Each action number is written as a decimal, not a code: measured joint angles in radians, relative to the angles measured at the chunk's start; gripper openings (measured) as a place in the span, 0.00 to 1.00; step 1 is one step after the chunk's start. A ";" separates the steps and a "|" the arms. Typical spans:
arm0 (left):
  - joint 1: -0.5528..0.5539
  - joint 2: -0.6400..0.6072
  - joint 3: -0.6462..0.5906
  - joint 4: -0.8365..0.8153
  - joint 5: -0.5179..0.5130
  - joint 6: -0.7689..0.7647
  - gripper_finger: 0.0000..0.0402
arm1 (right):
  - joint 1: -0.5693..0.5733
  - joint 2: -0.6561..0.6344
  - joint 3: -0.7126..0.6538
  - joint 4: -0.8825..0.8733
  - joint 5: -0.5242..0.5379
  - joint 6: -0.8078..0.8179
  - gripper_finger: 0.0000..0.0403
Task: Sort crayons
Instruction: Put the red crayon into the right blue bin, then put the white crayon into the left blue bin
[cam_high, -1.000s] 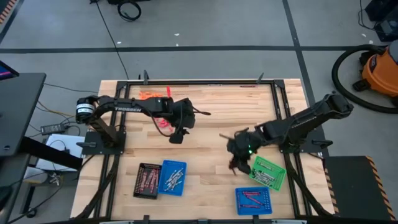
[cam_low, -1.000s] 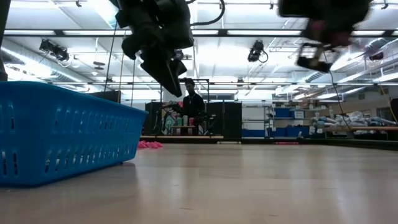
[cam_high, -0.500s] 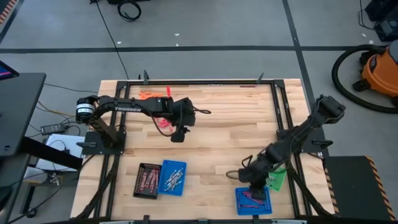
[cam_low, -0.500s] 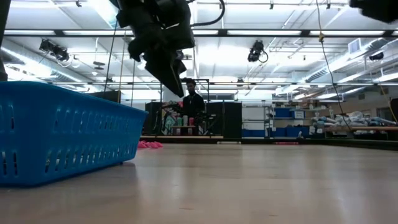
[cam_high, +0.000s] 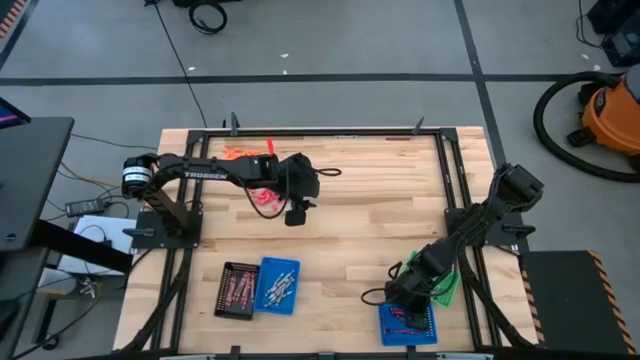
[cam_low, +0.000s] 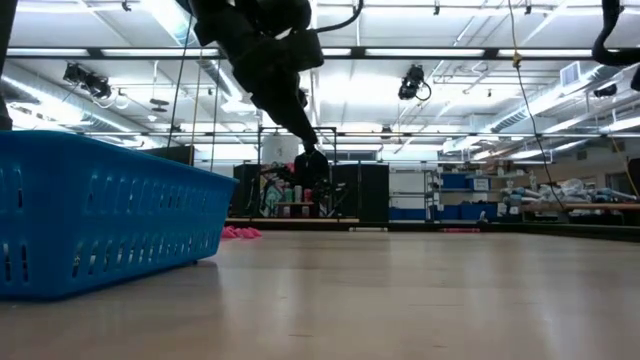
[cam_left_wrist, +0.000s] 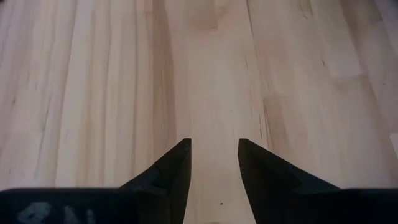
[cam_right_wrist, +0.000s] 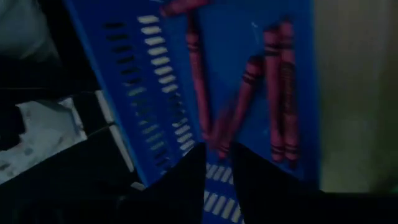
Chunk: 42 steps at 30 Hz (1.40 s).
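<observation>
Overhead on a pale wooden table (cam_high: 350, 200) framed by black rails. At the front right, right gripper (cam_high: 398, 302) directly above a blue slotted plastic tray (cam_high: 425, 335), pointing steeply down at the end of a long, stretched-out dark arm. In its wrist view, fingers narrowly parted, tray slots showing through the gap, nothing pinched. Several red-pink wax crayons (cam_right_wrist: 280, 87) lying lengthwise in that tray, one slanted with its end just beyond the tips, probably just let go.

To finish this drop well: open a little wider, lift straight up, avoid nudging the tray wall or dragging the slanted crayon back out.

Further back on the left, left gripper (cam_high: 296, 212) over bare wood, arm reaching out low from its base, fingers apart and empty. Near it, loose red-pink crayons (cam_high: 262, 198); by the back rail, loose orange crayons (cam_high: 238, 152), not yet sorted. Front left, a black tray (cam_high: 237, 289) and a second blue tray (cam_high: 277, 285) side by side. A green tray (cam_high: 446, 290) partly under the right arm.
</observation>
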<state>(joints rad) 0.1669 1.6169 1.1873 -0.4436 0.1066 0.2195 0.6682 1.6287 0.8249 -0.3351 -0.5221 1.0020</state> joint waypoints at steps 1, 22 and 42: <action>0.000 0.000 0.000 0.006 0.000 -0.001 0.35 | 0.000 -0.001 0.000 -0.008 -0.003 -0.005 0.22; -0.024 -0.016 -0.165 0.328 -0.024 0.044 0.35 | -0.234 -0.314 0.027 -0.292 0.792 -0.435 0.28; -0.075 -0.358 -0.444 0.294 -0.162 -0.006 0.35 | -0.823 -0.266 -0.080 0.033 0.979 -0.812 0.28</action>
<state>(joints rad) 0.0918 1.2593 0.7431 -0.1501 -0.0553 0.2134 -0.1547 1.3629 0.7453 -0.3021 0.4573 0.1902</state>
